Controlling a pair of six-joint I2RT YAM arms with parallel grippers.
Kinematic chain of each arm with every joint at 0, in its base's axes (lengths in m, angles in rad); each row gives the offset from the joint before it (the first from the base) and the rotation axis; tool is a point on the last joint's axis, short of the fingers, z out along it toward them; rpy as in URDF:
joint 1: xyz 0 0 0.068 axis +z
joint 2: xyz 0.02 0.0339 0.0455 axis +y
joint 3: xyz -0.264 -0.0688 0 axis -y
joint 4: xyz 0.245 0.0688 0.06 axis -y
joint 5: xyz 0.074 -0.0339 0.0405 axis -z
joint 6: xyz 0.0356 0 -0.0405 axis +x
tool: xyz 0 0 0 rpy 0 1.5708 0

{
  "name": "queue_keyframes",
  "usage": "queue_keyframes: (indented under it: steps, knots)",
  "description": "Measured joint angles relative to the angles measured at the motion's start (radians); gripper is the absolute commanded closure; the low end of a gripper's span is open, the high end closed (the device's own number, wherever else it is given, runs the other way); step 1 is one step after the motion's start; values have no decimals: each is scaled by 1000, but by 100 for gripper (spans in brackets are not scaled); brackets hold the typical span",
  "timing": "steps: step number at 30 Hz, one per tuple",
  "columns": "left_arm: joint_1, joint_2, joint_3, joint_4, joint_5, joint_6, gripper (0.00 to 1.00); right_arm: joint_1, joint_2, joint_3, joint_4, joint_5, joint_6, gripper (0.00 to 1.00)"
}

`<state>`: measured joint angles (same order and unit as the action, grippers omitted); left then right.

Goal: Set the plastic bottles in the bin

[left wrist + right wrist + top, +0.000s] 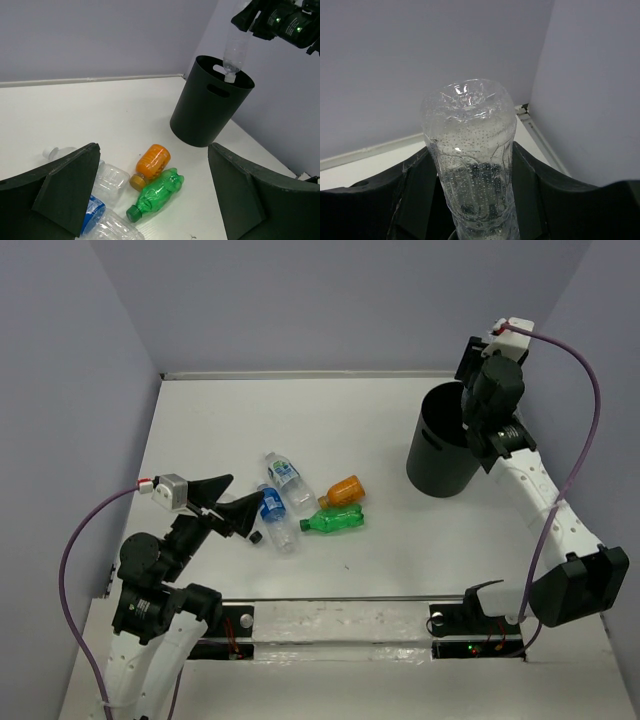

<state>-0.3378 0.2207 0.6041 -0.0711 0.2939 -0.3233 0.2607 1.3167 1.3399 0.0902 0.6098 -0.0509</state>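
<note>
My right gripper (pixel 474 428) is shut on a clear bottle (pixel 470 150) with no label showing. In the left wrist view this bottle (pixel 236 49) hangs neck down over the rim of the black bin (pixel 212 112); in the right wrist view the gripper (pixel 475 200) clamps its body. The bin (pixel 443 450) stands at the right. Two clear blue-label bottles (pixel 284 480) (pixel 277 517), an orange one (pixel 345 490) and a green one (pixel 332 522) lie mid-table. My left gripper (pixel 228 506) is open and empty just left of them, with the green (pixel 156 194) and orange (pixel 152 162) bottles ahead between its fingers.
A small dark cap-like piece (pixel 256 537) lies beside the nearer blue-label bottle. Walls close the table at the back, left and right. A metal rail (pixel 340 615) runs along the near edge between the arm bases.
</note>
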Motion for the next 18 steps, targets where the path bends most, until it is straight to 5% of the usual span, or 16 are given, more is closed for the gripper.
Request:
queue_keyframes:
  steps: [4, 11, 18]
  knots:
    - [0, 0, 0, 0, 2, 0, 1, -2, 3, -62, 1, 2, 17, 11]
    - [0, 0, 0, 0, 2, 0, 1, 0, -34, -62, -15, -2, 45, 8]
    - [7, 0, 0, 0, -5, 0, 1, 76, -58, 14, -134, -182, 121, 11]
